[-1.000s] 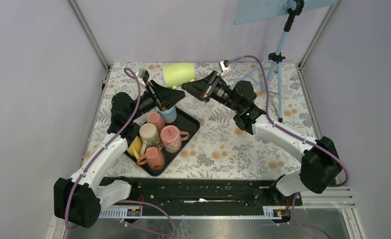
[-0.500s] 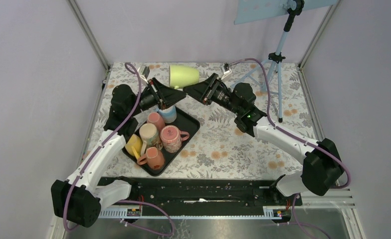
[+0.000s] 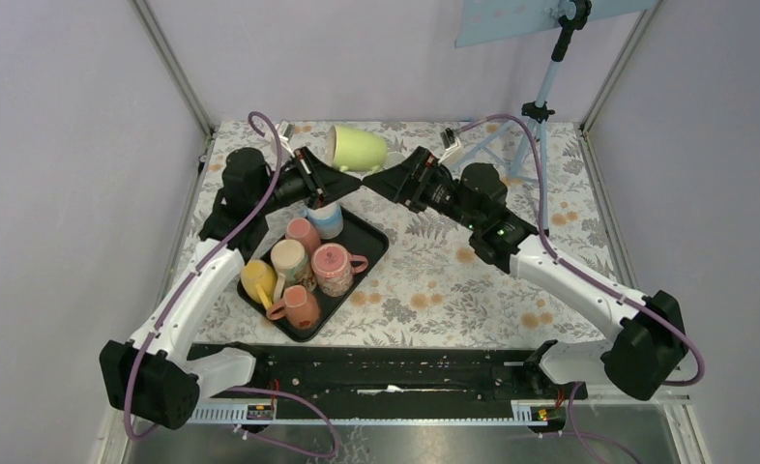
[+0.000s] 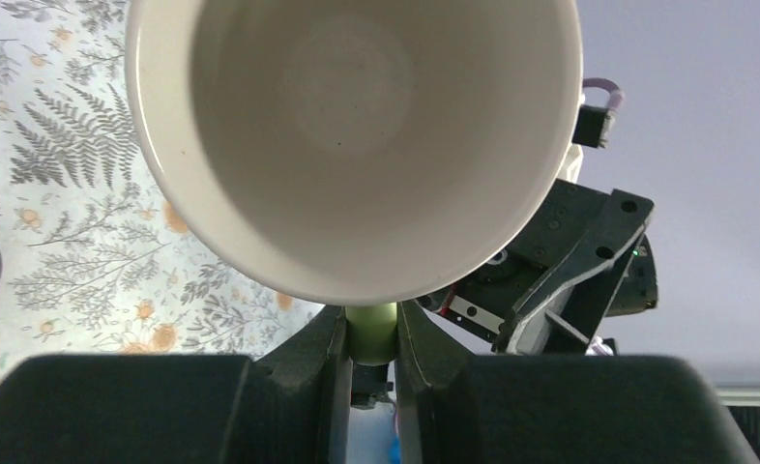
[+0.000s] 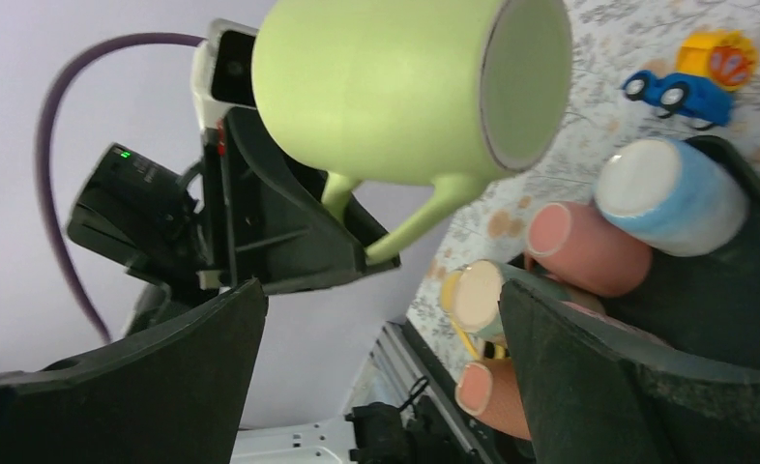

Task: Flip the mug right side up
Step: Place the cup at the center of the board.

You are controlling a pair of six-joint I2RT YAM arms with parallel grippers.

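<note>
The light green mug hangs tilted on its side above the back of the table, its mouth turned toward the left wrist camera. My left gripper is shut on the mug's handle, which sits pinched between the two fingers. In the right wrist view the mug floats ahead of the right gripper, whose jaws stand wide apart with nothing between them. The right gripper sits just right of the mug, not touching it.
A black tray left of centre holds several upside-down mugs: pink, blue, cream and yellow. A small blue toy car lies on the floral cloth. A tripod stands at the back right.
The right gripper went from shut to wide open, let go of the green mug and drew back slightly. The mug tilted, now held by the left gripper alone.
</note>
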